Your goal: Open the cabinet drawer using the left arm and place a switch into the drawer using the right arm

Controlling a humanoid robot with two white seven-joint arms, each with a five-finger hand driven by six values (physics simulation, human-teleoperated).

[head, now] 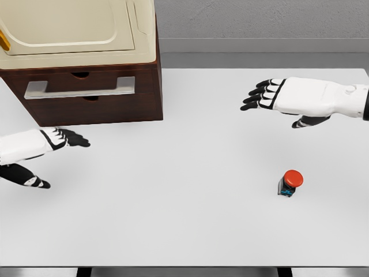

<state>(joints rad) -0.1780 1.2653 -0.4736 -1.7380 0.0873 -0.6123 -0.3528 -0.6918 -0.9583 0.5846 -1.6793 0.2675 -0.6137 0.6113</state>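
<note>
Nearest the camera, at about 4 o'clock on the white table [173, 231], the switch [290, 183] is seen standing alone: a small dark block with a blue strip at its base and a red mushroom cap on top, tilted slightly. It is judged light and rigid, a hard plastic part unlikely to deform or break under a firm pinch; the rounded cap looks smooth and may slip, so the squared body below the cap is judged the better place to be taken hold of, pinched from two opposite sides. Being small and top-heavy, it could be knocked over by a glancing finger. At 2 o'clock the right hand [282, 95] is held above the table, palm down, fingers extended and grasping nothing, well apart from the switch. At 9 o'clock the left hand [49, 141] is seen low over the table, fingers stretched forward and thumb dropped, likewise released and empty. At 11 o'clock the cabinet [86, 92] is noted, dark wood with a cream top; its drawer [81, 86] appears closed, the front flush. The metal bar handle [81, 88] runs across the drawer front, stiff and wide, standing proud enough for fingers to be hooked behind it near the middle. The left hand lies just below and short of the handle, not touching. Neither step is judged begun.
</note>
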